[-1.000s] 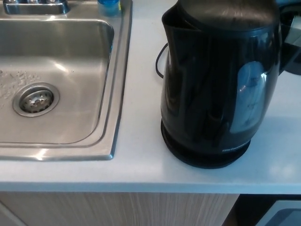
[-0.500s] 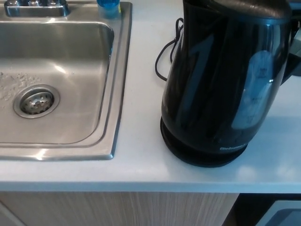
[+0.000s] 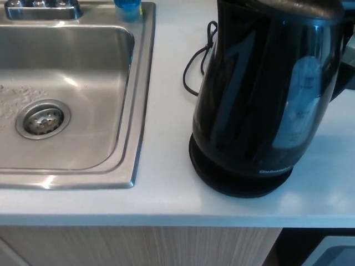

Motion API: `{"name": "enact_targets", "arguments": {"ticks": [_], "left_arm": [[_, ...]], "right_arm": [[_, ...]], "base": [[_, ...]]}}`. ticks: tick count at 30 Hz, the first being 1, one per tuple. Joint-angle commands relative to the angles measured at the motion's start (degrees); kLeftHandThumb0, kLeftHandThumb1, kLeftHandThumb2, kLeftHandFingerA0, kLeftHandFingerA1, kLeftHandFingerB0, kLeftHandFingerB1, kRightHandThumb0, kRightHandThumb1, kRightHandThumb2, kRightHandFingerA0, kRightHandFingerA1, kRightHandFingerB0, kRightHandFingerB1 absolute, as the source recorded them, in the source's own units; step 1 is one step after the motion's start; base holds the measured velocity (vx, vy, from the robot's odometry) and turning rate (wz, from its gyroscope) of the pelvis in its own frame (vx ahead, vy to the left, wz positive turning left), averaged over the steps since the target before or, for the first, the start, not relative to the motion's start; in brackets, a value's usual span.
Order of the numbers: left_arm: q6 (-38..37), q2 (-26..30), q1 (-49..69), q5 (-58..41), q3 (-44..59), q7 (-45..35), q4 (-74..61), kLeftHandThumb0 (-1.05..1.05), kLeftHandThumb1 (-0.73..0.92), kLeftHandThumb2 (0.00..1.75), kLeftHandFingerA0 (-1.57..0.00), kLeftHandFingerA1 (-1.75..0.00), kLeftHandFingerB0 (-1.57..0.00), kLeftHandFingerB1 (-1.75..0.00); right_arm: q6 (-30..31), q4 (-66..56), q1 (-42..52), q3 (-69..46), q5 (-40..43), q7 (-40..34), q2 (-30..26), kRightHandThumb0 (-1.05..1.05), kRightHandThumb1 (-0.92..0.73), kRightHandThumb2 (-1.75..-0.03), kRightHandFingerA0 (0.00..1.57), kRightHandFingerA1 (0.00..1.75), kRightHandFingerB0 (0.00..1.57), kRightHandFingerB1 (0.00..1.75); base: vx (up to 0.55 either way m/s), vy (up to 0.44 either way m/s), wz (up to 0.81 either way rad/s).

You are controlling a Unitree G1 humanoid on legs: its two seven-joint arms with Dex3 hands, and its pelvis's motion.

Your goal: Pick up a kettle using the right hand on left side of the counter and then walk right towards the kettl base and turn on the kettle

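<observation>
In the head view, the glossy black plastic electric kettle (image 3: 266, 88) is seen standing upright on the round black kettle base (image 3: 238, 180), which rests on the pale white counter (image 3: 166, 138). The kettle's top is cut off by the upper edge of the picture, and a translucent water-level window (image 3: 305, 105) is shown on its right flank. Neither robot hand is visible here, so no relation between kettle and hand can be read, and whether either hand is grasping, released or clenched cannot be told from this view.

To the left of the kettle, a thin black power cord (image 3: 195, 66) is seen looped on the counter, just beside the kettle's body and running up behind it. Further left of the kettle, well apart from it, the stainless steel sink (image 3: 127, 160) is set into the counter, with a round metal drain strainer (image 3: 42, 118) in its basin. At the sink's back rim, a small blue object (image 3: 127, 5) is partly shown, cut off by the picture's top edge. Below the kettle, past the counter's front edge, a light wood-grain cabinet front (image 3: 138, 246) is visible.
</observation>
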Motion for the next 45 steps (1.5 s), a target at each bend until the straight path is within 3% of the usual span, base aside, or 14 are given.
{"name": "enact_targets", "arguments": {"ticks": [1, 9, 11, 13, 18, 20, 21, 26, 27, 28, 37, 40, 44, 45], "left_arm": [[-1.45, 0.99, -0.16, 0.14, -0.27, 0.89, -0.61, 0.13, 0.67, 0.91, -0.93, -0.82, -0.88, -0.78], [-1.89, 1.05, 0.44, 0.35, -0.64, 1.22, -1.82, 0.12, 0.65, 0.94, -0.93, -0.85, -0.88, -0.79], [-1.64, 0.62, 0.88, 0.07, -0.55, 1.29, -3.13, 0.17, 0.56, 1.07, -0.90, -0.90, -0.85, -0.85], [-1.29, 0.65, 0.89, 0.36, -0.75, 1.84, -3.32, 0.14, 0.63, 0.97, -0.90, -0.84, -0.87, -0.78], [-1.41, 0.77, 0.50, 0.76, -1.25, 2.03, -2.48, 0.14, 0.65, 0.91, -0.93, -0.84, -0.90, -0.82], [-1.83, 0.43, 0.61, 0.60, -1.30, 1.80, -3.06, 0.12, 0.64, 0.93, -0.95, -0.85, -0.92, -0.83], [-1.68, 0.47, 0.49, 0.80, -1.43, 2.15, -3.05, 0.12, 0.65, 0.94, -0.94, -0.84, -0.90, -0.81], [-1.18, 0.71, -0.07, -0.61, -0.41, 0.71, -1.82, 0.12, 0.63, 0.95, -0.95, -0.83, -0.91, -0.80], [-1.06, 0.89, -0.24, -0.57, -0.30, 0.68, -1.22, 0.16, 0.66, 0.93, -0.93, -0.84, -0.89, -0.80], [-0.79, 1.19, -0.31, -0.43, -0.31, 0.75, -0.73, 0.13, 0.67, 0.88, -0.95, -0.81, -0.89, -0.77], [-1.81, 1.18, -0.80, -0.56, -0.05, 0.65, -0.18, 0.11, 0.67, 0.91, -0.95, -0.83, -0.91, -0.79], [-1.23, 1.29, -1.44, -0.43, -0.15, 0.86, 0.13, 0.11, 0.70, 0.88, -0.94, -0.83, -0.90, -0.78], [-0.78, 1.29, -1.89, -0.01, -0.50, 1.95, -0.71, 0.12, 0.68, 0.90, -0.94, -0.82, -0.89, -0.78], [-1.09, 1.14, -1.83, -0.14, -0.44, 1.70, -0.93, 0.12, 0.66, 0.93, -0.94, -0.84, -0.90, -0.79]], "right_arm": [[-2.92, -1.66, 2.87, 3.93, -3.99, 1.13, -1.68, -0.18, -0.39, -1.42, 1.03, 1.75, 0.87, 1.59], [-7.22, -6.64, 2.78, 8.68, -7.02, 2.03, -4.65, -0.14, -0.40, -1.49, 1.00, 1.75, 0.85, 1.58], [-6.47, -8.46, 2.34, 9.59, -7.63, 2.34, -5.37, -0.17, -0.41, -1.44, 1.02, 1.75, 0.84, 1.57], [-6.32, -9.23, 2.22, 9.96, -7.82, 2.58, -5.65, -0.19, -0.39, -1.42, 1.01, 1.75, 0.82, 1.67], [-5.55, -9.95, 3.97, 9.49, -7.42, 3.04, -5.28, -0.17, -0.39, -1.45, 1.01, 1.75, 0.81, 1.69], [-5.30, -9.74, 4.36, 9.13, -7.39, 3.37, -5.30, -0.16, -0.37, -1.47, 0.99, 1.75, 0.79, 1.69], [-5.18, -9.45, 4.42, 9.01, -7.55, 3.14, -5.20, -0.13, -0.40, -1.49, 1.00, 1.75, 0.83, 1.57], [-3.78, -7.63, 5.98, 7.34, -6.94, 2.18, -4.31, -0.12, -0.44, -1.43, 1.00, 1.75, 0.83, 1.56], [-3.78, -7.16, 6.16, 7.00, -6.99, 1.88, -4.06, -0.04, -0.41, -1.46, 1.00, 1.75, 0.80, 1.67], [-3.83, -6.17, 6.47, 6.66, -7.12, 1.51, -4.01, -0.11, -0.44, -1.42, 1.01, 1.75, 0.83, 1.55], [-5.32, -2.46, 7.81, 4.41, -6.94, 0.44, -3.39, -0.09, -0.42, -1.46, 1.02, 1.75, 0.87, 1.54], [-6.38, -3.47, 8.74, 5.08, -7.67, 0.12, -2.95, -0.16, -0.38, -1.45, 1.02, 1.75, 0.86, 1.61], [-11.03, -6.80, 9.91, 7.02, -8.63, 0.76, -2.79, -0.14, -0.42, -1.45, 1.00, 1.75, 0.85, 1.57], [-13.45, -7.95, 10.08, 7.83, -9.25, 1.33, -3.42, -0.09, -0.44, -1.35, 0.93, 1.75, 0.80, 1.63]], "base": [[0.00, 0.000, 0.00], [0.00, 0.000, 0.00], [0.00, 0.000, 0.00], [0.00, 0.000, 0.00], [0.00, 0.000, 0.00], [0.00, 0.000, 0.00], [0.00, 0.000, 0.00], [0.00, 0.000, 0.00], [0.00, 0.000, 0.00], [0.00, 0.000, 0.00], [0.00, 0.000, 0.00], [0.00, 0.000, 0.00], [0.00, 0.000, 0.00], [0.00, 0.000, 0.00]]}}
